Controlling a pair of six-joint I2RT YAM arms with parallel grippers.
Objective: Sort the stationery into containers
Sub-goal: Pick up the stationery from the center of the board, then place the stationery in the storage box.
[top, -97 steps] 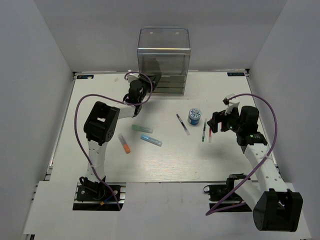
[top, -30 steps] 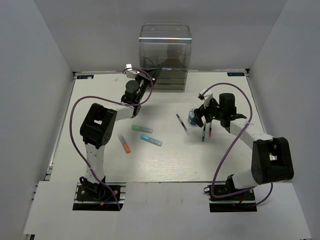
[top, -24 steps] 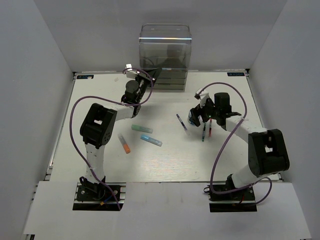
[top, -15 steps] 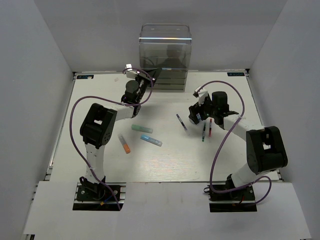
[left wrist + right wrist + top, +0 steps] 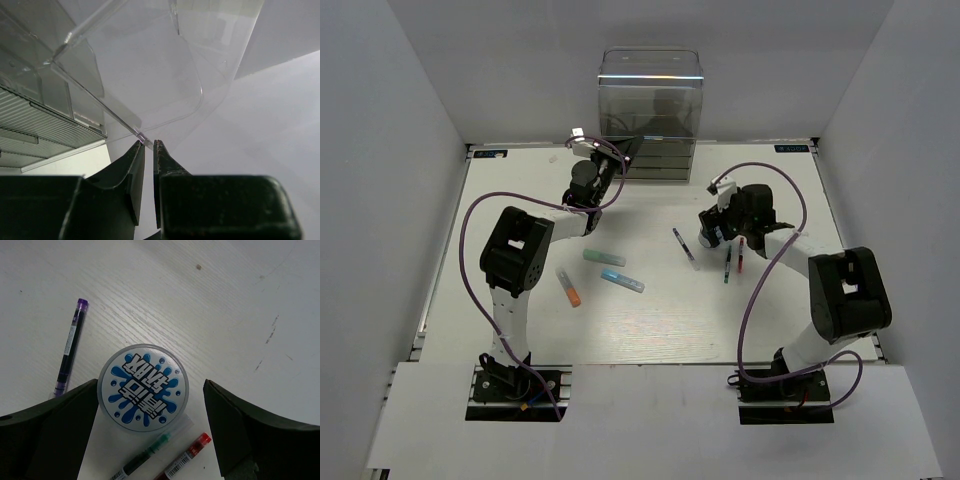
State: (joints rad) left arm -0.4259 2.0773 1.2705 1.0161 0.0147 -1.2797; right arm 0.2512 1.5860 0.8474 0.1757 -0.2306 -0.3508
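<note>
White links (image 5: 510, 320), black joints (image 5: 518, 252), purple cables (image 5: 461, 250) along both arms.

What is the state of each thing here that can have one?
Lid, raised, held at its edge.
Left fingers, closed on the lid.
Drawers, shut.
Roll, lying flat, not gripped.
Right fingers, open, either side of the roll.

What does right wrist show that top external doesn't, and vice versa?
Only the right wrist: the printed top of the round blue-and-white roll, centred in the open right gripper. Only the top external: the tall clear acrylic organiser, the left gripper at its lid's front edge, and the short teal marker, light-blue marker and orange-capped marker. Both: the thin purple pen, green pen and red pen.
</note>
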